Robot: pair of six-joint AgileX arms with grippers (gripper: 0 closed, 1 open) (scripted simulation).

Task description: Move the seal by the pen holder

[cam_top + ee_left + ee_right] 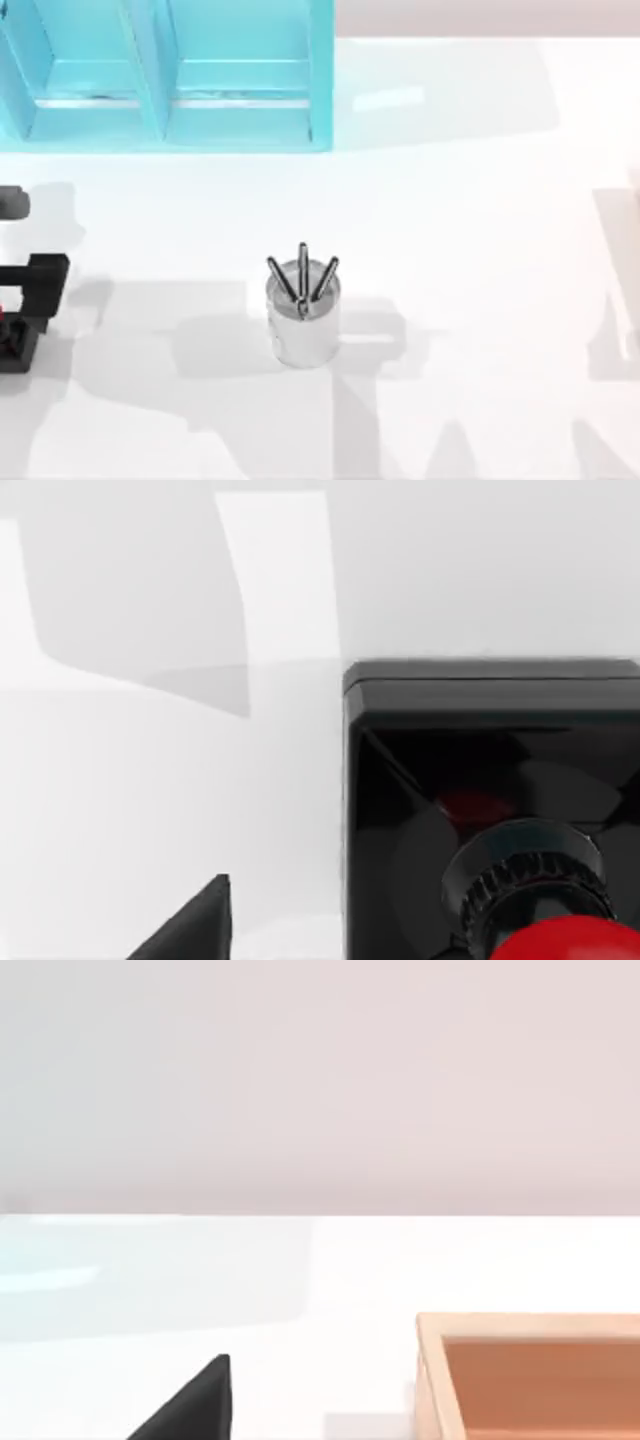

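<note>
The seal (490, 810) sits at the far left edge of the table (480, 260), its black square block directly under my left wrist camera, with the ribbed collar and glossy red knob rising toward the lens. From above, a sliver of red at about the same place marks it beside my left gripper (22, 310), which hangs at that left edge with its black body partly cut off by the frame. One dark fingertip (195, 925) of that gripper shows beside the block and apart from it, with white tabletop between them; I cannot tell how wide the fingers stand, nor whether they have hold of anything.

The pen holder (303, 325) stands upright near the middle of the table, well apart from the seal, a silver-grey cylinder with three dark pens (302, 272) fanning out of its mouth. Between seal and holder the white surface carries just shadows, and the same goes for the stretch to the holder's right.

A turquoise shelf unit (170, 80) lines the back left edge. My right wrist camera looks across the tabletop at the corner of an orange-brown open box (530, 1370), with one dark fingertip (195, 1405) in the foreground.
</note>
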